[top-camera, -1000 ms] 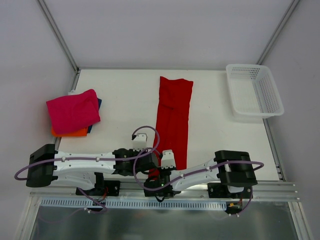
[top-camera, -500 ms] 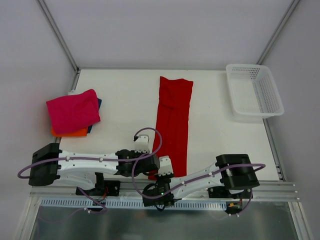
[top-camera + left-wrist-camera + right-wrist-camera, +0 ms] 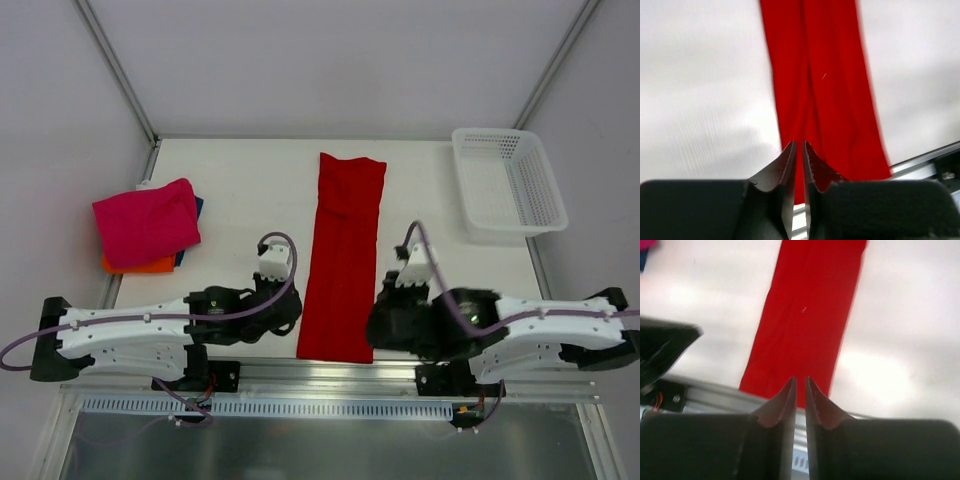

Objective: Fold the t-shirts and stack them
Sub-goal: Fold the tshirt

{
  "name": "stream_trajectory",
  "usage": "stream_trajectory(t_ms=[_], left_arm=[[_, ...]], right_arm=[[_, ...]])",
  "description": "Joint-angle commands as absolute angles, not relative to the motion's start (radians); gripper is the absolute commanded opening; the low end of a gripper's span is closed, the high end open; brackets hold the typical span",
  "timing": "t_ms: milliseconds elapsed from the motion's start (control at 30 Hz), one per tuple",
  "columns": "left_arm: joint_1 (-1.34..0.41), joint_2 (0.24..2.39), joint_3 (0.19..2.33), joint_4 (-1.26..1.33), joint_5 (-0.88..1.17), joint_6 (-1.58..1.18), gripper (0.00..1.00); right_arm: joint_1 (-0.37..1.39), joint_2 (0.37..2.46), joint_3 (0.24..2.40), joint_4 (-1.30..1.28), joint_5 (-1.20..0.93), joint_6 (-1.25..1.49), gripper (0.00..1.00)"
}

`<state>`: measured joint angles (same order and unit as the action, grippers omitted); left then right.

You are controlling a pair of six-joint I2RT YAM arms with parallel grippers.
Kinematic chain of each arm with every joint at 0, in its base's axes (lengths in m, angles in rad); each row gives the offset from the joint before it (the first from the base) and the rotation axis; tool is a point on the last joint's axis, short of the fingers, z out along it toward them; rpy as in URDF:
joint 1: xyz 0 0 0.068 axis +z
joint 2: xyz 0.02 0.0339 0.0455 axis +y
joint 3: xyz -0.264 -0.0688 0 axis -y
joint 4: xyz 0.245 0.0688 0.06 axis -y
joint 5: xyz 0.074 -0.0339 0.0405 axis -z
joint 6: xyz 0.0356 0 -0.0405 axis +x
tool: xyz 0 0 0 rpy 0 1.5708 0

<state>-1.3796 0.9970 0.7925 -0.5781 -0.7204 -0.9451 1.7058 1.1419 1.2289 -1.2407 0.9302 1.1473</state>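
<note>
- Red t-shirt (image 3: 342, 260) lies flat as a long narrow strip down the middle of the desk (image 3: 250, 190), running from the far side to the near edge.
- Left fingers (image 3: 785, 165) are drawn together to a thin slit with nothing between them. They sit just beside the left edge of the strip's near end.
- Right fingers (image 3: 780, 407) are likewise closed to a thin slit and hold nothing. They sit close to the strip's right edge, near its near end.
- At the desk's left side, well apart from the strip, a folded magenta-pink shirt (image 3: 147, 220) tops a stack, with an orange shirt (image 3: 140, 266) and a blue shirt (image 3: 196, 215) peeking out beneath it.
- A white mesh basket (image 3: 510, 185) stands at the far right corner.
</note>
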Motion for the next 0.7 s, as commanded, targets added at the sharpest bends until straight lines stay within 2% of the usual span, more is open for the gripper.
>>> stream_trajectory(t_ms=[0,33,100,133,167,200,233,267,300,333,367,400,433,467,533,567,600,667], left_arm=[[-1.370,0.950,1.033,-0.557,-0.906,-0.645,0.11],[-1.367,0.953,1.081,-0.537,-0.925,-0.597,0.12],[-1.358,0.957,1.173,-0.461,-0.881,-0.403,0.17],[-1.335,0.954,1.189,-0.360,-0.756,-0.340,0.19],[-1.316,0.944,1.196,-0.312,-0.676,-0.242,0.23],[-1.295,0.939,1.203,-0.270,-0.587,-0.209,0.31],[-1.228,0.931,1.204,-0.205,-0.395,-0.189,0.36],[-1.182,0.920,1.203,-0.180,-0.288,-0.187,0.42],[-1.128,0.917,1.201,-0.158,-0.174,-0.202,0.55],[-1.012,0.914,1.197,-0.132,0.065,-0.225,0.64],[-0.956,0.911,1.181,-0.053,0.178,-0.280,0.74],[-0.904,0.917,1.171,-0.010,0.286,-0.316,0.98],[-0.852,0.925,1.158,0.059,0.392,-0.357,0.99],[-0.751,0.963,1.137,0.193,0.595,-0.473,0.99],[-0.643,1.041,1.103,0.433,0.827,-0.672,0.99],[-0.562,1.166,1.073,0.592,0.926,-0.936,0.99],[-0.530,1.248,1.069,0.902,1.037,-1.066,0.99],[-0.485,1.470,1.087,1.105,1.098,-1.342,0.99]], right_arm=[[1.512,1.081,1.379,-1.358,0.953,0.661,0.17],[1.420,1.084,1.425,-1.356,0.975,0.591,0.21],[1.350,1.106,1.543,-1.239,0.950,0.395,0.26],[1.304,1.111,1.567,-1.165,0.872,0.189,0.31],[1.281,1.105,1.584,-1.000,0.809,0.098,0.35],[1.220,1.098,1.582,-0.915,0.594,-0.046,0.39],[1.177,1.091,1.574,-0.759,0.440,-0.090,0.50],[1.133,1.075,1.543,-0.680,0.282,-0.118,0.57],[1.038,1.077,1.531,-0.620,-0.069,-0.132,0.63],[0.994,1.083,1.522,-0.506,-0.233,-0.141,0.73],[0.961,1.112,1.513,-0.453,-0.359,-0.132,0.80],[0.906,1.138,1.520,-0.418,-0.578,-0.121,0.95],[0.879,1.167,1.532,-0.357,-0.669,-0.100,1.00],[0.861,1.196,1.537,-0.313,-0.723,-0.069,1.00],[0.793,1.287,1.525,-0.152,-0.898,0.003,0.99],[0.769,1.317,1.508,-0.082,-0.941,0.126,1.00],[0.721,1.369,1.470,-0.030,-0.960,0.183,0.99],[0.671,1.393,1.415,0.047,-0.889,0.283,1.00]])
